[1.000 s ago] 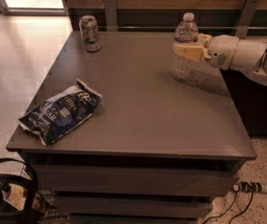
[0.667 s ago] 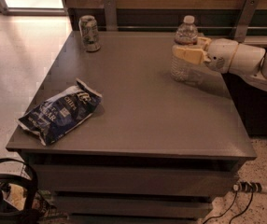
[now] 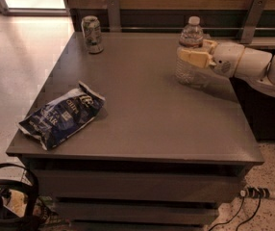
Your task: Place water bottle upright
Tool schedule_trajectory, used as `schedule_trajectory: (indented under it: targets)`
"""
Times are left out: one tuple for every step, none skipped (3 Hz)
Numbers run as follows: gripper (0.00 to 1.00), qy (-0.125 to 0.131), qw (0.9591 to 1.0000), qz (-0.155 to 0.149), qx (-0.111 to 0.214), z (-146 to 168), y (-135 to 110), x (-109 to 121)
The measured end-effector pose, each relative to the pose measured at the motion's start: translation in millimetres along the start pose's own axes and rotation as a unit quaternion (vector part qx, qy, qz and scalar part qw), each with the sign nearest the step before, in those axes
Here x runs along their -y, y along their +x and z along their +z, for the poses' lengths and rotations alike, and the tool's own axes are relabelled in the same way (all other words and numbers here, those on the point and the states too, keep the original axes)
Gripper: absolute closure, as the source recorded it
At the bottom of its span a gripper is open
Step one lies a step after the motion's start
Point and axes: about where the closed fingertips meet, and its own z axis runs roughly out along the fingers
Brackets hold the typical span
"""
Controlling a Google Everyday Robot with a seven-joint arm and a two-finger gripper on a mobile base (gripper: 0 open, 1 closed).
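The water bottle is a small clear ribbed bottle with a white cap. It stands upright on the grey table near the far right. My gripper reaches in from the right on a white arm. Its tan fingers wrap around the bottle's upper body, just below the neck. The bottle's base rests on or just above the tabletop; I cannot tell which.
A silver drink can stands at the far left corner. A dark blue chip bag lies at the front left. The table's right edge is close to the arm. Cables and a power strip lie on the floor at right.
The gripper and bottle have shifted very slightly; the bottle stays upright in the grip. Nothing else has moved.
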Motion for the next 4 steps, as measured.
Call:
schedule_trajectory:
  targets:
    - [0.57,0.0,1.0,0.0,0.0,0.0,-0.8,0.0]
    - [0.34,0.0,1.0,0.0,0.0,0.1,-1.0,-0.1]
    - [0.09,0.0,1.0,0.0,0.0,0.2,-1.0,-0.1]
    - [0.0,-0.002,1.0,0.0,0.0,1.8,-1.1,-1.0]
